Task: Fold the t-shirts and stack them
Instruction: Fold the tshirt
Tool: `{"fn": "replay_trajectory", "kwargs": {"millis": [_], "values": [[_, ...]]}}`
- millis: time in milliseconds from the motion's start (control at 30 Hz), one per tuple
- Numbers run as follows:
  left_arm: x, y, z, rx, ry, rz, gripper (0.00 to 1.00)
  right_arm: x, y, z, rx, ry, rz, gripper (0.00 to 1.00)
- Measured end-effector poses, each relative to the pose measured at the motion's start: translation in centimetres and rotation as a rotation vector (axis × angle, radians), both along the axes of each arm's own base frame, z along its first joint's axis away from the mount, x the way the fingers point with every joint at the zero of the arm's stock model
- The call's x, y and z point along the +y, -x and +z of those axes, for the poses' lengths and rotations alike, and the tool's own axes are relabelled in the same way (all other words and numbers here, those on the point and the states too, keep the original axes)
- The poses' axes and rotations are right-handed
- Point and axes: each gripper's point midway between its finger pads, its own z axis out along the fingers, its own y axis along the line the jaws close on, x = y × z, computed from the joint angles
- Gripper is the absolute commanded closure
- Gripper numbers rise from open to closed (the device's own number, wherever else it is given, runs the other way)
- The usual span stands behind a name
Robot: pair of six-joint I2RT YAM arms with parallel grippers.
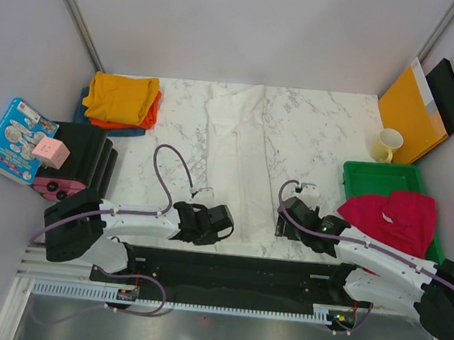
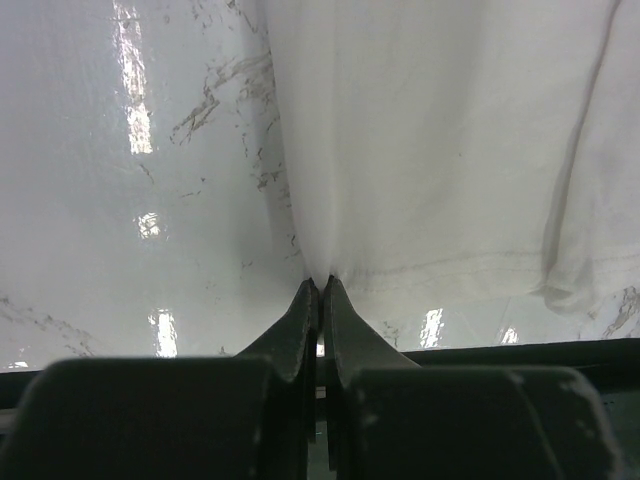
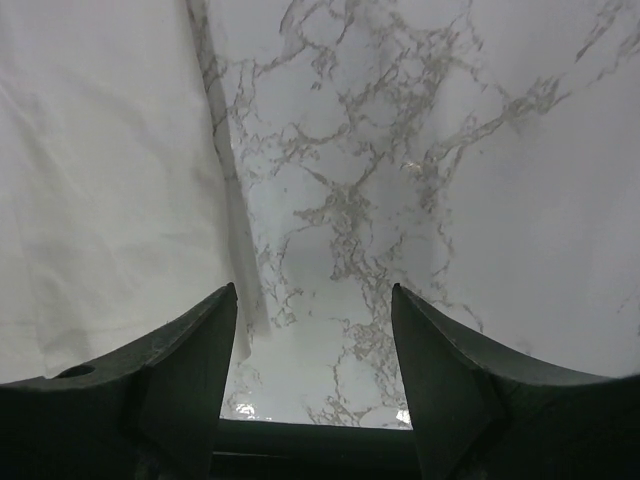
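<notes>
Left claw: clenched, tips pinching the near hem of the white t-shirt at its left corner, the cloth puckering into the pinch. Right claw: released, fingers wide apart, nothing between them but bare table; the shirt's right edge lies just beside its left finger. White t-shirt: laid as a long narrow strip down the middle of the table, near hem at the arms' edge, far end at the back. Step in hand, as judged: securing both near corners for the crosswise fold. Recommended handling: shift the right claw sideways onto the cloth and close on the near-right corner at the same depth as the left; gather every layer; raise both corners together and level; carry the hem toward the far end without dragging or skewing the strip. Risk: a one-sided lift would twist the lengthwise folds. Elsewhere: mustard yellow t-shirt over orange t-shirt and blue t-shirt, far left; crimson-pink t-shirt draped on the green tray, right.
</notes>
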Motion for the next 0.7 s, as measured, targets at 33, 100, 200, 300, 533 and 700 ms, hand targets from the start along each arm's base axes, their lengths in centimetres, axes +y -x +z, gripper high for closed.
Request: {"fn": "replay_trajectory", "kwargs": {"millis": [33,100,200,300,533,700], "values": [[0.0,0.0,0.0,0.000,-0.001,0.000,0.98,0.3,0.3,-0.3,0.007,-0.009,0.007,0.30],[0.0,0.0,0.0,0.000,-0.002,-0.003,0.98,1.0,0.7,-0.4,0.011,-0.028,0.025,0.30],[0.0,0.0,0.0,0.000,-0.003,-0.005,0.98,2.2,0.9,-0.4,0.007,-0.053,0.047,0.31],[0.0,0.0,0.0,-0.001,-0.003,-0.006,0.98,3.1,1.2,-1.0,0.019,-0.054,0.068,0.33],[0.0,0.0,0.0,-0.001,-0.002,-0.007,0.98,3.9,1.7,-2.4,0.056,-0.042,0.066,0.44],[0.1,0.0,0.1,-0.002,-0.001,-0.007,0.98,3.9,1.9,-2.6,0.062,-0.057,0.041,0.60]]}}
